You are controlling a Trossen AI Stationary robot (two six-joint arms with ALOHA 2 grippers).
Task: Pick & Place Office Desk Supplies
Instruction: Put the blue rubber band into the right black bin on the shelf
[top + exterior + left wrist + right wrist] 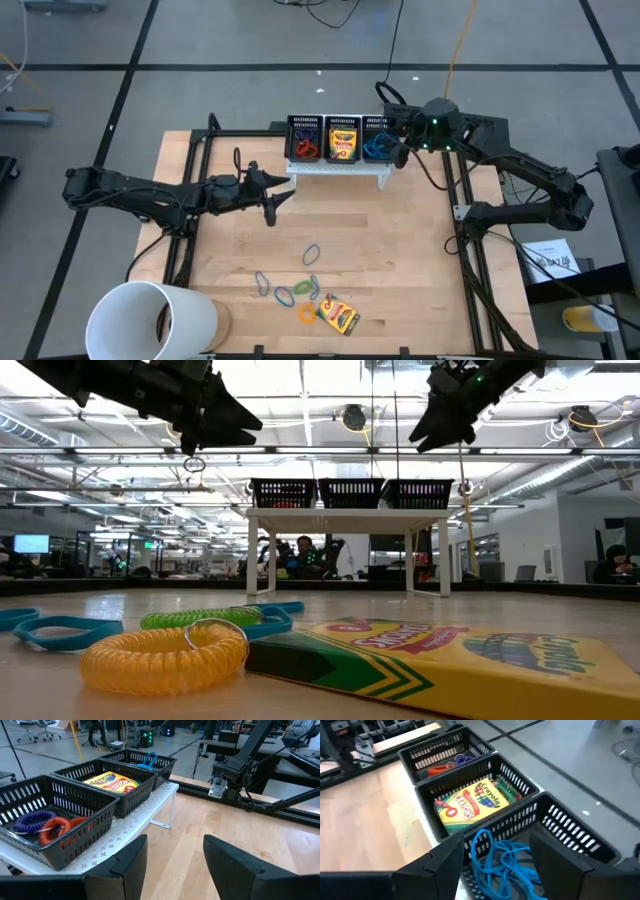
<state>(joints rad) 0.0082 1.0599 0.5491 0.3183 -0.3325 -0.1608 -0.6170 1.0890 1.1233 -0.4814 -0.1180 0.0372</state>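
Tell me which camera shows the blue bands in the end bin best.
The right wrist view: the blue bands lie close up, loops distinct, just past the open right tool. The high view shows only a small blue patch in the bin. The left wrist view catches a blue bit far off. The low view hides them behind mesh.

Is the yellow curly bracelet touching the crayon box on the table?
Touching. In the low view the yellow coil band presses right against the dark green end of the crayon box, with no gap showing between them.
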